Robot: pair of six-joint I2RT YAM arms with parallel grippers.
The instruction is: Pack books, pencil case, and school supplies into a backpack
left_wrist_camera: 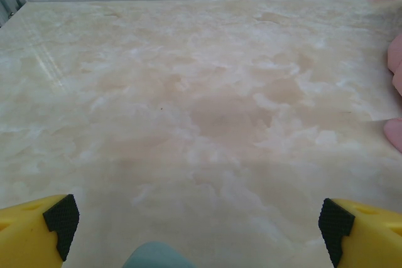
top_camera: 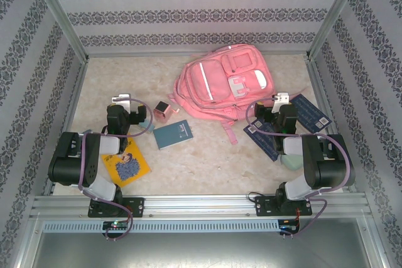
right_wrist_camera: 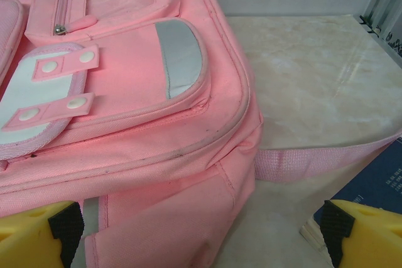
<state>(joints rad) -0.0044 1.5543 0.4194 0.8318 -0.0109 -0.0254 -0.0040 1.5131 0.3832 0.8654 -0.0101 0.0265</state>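
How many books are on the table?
4: yellow book by the left arm, teal book mid-table, two navy books beside the right arm; others may be hidden.

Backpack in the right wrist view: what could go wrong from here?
1. The backpack lies front-up with no opening visible, so books may have nowhere to go.
2. Its strap runs by the navy book near the open right gripper; lifting that book could snag it.

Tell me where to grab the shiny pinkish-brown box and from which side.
Probably take the cube-like box by two opposite flat sides, coming straight down from above. It stands alone on the table, apart from the grey-teal book and the backpack, so its sides are free; the open left gripper is nearest.
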